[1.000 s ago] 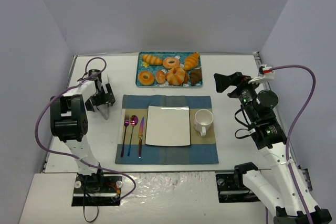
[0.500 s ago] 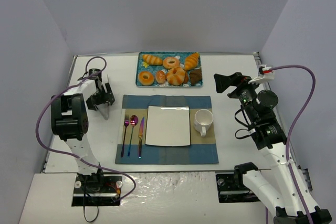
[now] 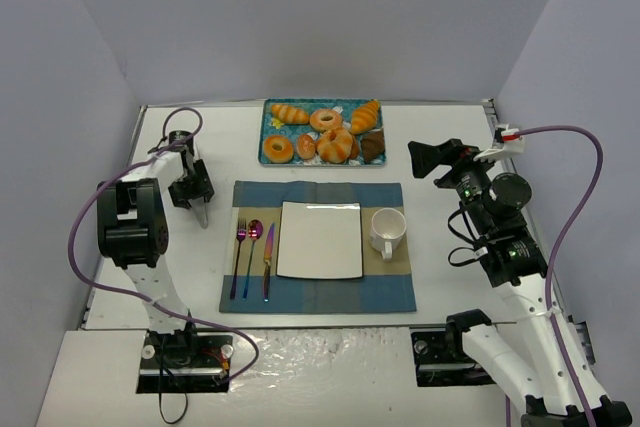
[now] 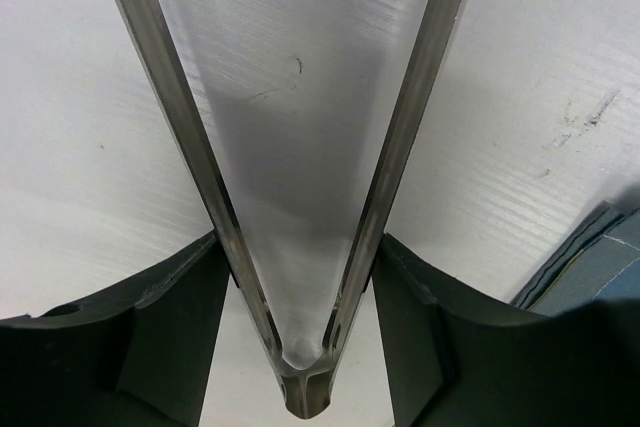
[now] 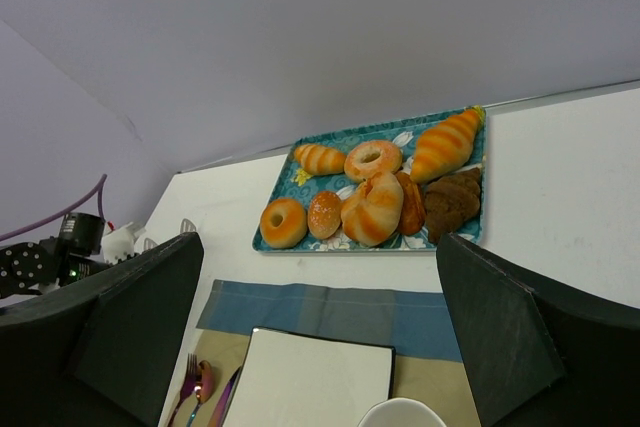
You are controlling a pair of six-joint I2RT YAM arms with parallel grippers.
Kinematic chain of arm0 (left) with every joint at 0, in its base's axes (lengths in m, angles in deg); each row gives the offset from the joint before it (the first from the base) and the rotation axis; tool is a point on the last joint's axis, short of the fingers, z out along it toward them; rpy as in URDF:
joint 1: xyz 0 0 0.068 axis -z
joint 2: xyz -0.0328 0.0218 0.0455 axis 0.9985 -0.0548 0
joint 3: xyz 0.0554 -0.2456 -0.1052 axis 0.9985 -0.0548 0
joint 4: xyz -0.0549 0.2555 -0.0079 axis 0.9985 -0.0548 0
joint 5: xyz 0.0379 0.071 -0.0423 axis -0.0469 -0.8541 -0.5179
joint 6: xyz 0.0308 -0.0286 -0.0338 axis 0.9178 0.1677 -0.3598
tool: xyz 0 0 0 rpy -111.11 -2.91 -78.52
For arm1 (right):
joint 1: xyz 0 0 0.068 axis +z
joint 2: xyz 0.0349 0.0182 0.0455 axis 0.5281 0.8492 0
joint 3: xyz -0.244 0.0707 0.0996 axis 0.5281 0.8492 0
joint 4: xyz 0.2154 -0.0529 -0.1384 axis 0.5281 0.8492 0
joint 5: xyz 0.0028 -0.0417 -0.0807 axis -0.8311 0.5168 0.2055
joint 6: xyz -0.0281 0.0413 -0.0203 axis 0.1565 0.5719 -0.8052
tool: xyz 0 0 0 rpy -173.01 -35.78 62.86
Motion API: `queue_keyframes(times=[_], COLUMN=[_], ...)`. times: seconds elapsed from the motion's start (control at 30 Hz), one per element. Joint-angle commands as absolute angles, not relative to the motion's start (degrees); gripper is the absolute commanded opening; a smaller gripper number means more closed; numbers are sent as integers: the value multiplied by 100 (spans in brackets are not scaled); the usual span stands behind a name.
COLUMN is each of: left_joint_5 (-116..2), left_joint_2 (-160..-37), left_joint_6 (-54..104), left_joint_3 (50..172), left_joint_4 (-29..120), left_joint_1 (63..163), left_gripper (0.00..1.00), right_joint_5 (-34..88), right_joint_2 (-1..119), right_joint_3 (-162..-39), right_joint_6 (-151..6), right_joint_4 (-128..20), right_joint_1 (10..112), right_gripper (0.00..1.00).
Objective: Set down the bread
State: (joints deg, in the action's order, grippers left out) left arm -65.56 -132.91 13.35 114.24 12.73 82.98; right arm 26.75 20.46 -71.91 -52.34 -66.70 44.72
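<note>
**Zero contact with the bread point(image 3: 306, 145): it sits on the tray point(image 5: 292, 185)**

We see the bread in the tray's lower row, top centre of the overhead frame. It has a donut point(image 3: 277, 149) just beside it on the left and a ridged bun point(image 3: 336, 145) on the right. In the right wrist view it looks pressed against the bun; we can't tell if it touches the donut.

The tray lies above the placemat point(image 3: 300, 292) in the overhead frame, with a strip of table point(image 3: 200, 267) between them. A white square plate point(image 3: 320, 239) sits mid-placemat, with a cup point(image 3: 387, 230) just right of it and cutlery point(image 3: 267, 259) to its left. The bread and the plate are well apart.

Left gripper point(image 3: 201, 212): left of the placemat's upper left corner, over the table, apart from the tray. In its wrist view the two long arms of metal tongs point(image 4: 192, 147) form a V. They meet at bottom centre and run out at the top of the frame, with only table surface between them. It pinches the tongs.

Right gripper point(image 3: 422, 155): right of centre in the overhead frame, off the tray's lower right corner and aimed toward the tray. Its jaws are spread wide, sitting at the lower left and lower right of the wrist frame with the tray in view between them.
</note>
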Motion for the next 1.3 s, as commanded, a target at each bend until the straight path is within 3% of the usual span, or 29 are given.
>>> queue_keyframes(times=[0.0,0.83,1.27], left_joint_5=[-6709,-7329,-7339], left_joint_2=[-12800,-11405,-11103], left_joint_6=[1250,1327,1337], left_joint_3=[11610,11715,11768], left_joint_4=[1250,872,828], left_joint_1=[8274,8607,8852], left_gripper=[52,51,44], right_joint_5=[2769,2743,2751], right_joint_2=[2002,2047,2082], right_joint_3=[-7297,-7244,-7217], right_joint_6=[-5284,-5232,-5240], right_joint_4=[-7055,-7090,-7090], right_joint_1=[4515,4507,4515], right_gripper=[100,100,100])
